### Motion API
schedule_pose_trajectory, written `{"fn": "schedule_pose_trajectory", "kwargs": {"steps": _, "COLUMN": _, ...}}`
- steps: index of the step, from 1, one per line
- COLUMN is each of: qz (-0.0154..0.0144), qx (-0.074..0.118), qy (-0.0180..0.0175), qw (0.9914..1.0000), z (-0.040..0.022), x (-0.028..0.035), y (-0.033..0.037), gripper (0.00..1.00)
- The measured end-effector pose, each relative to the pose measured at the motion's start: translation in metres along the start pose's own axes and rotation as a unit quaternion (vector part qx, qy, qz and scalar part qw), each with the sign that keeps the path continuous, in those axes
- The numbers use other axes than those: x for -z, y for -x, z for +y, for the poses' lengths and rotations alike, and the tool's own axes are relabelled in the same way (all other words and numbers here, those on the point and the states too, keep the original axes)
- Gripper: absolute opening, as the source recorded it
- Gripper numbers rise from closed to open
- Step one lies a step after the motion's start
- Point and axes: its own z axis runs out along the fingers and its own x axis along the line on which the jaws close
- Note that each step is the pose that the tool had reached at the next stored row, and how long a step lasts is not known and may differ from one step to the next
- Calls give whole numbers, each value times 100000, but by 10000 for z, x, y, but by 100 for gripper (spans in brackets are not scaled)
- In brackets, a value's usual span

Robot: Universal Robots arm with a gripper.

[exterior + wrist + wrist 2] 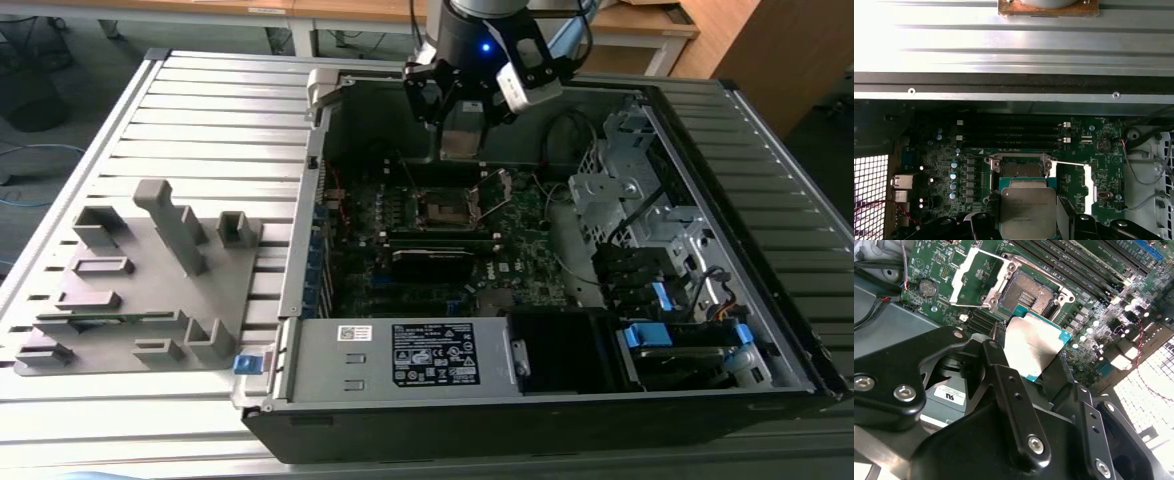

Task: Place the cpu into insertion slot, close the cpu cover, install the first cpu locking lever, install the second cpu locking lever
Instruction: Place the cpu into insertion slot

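1. The gripper (pixel 1031 357) is clenched on the cpu (pixel 1034 347), pinching its edges between black fingers (pixel 1004 380). It hangs in the upper middle of the exterior view.
2. The chip sits above the board just beside the insertion slot (pixel 1029 295), not seated.
3. It looks square to the socket but not centred over it; lowered like that, a corner could strike the rim or the contacts.
4. An edge pinch could let the chip slip or twist.
5. The cpu cover (pixel 960 276) is flipped open beside the slot, out of the way.
6. In the exterior view, a black card (pixel 434 257) lies just below the slot and a drive cage (pixel 627 180) stands right of centre; neither blocks the way.
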Motion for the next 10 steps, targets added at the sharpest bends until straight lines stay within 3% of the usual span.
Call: {"fn": "schedule_pose_trajectory", "kwargs": {"steps": 10, "qz": 7, "qx": 0, "qy": -11, "qw": 100000, "z": -2, "x": -17, "y": 0, "gripper": 54}}
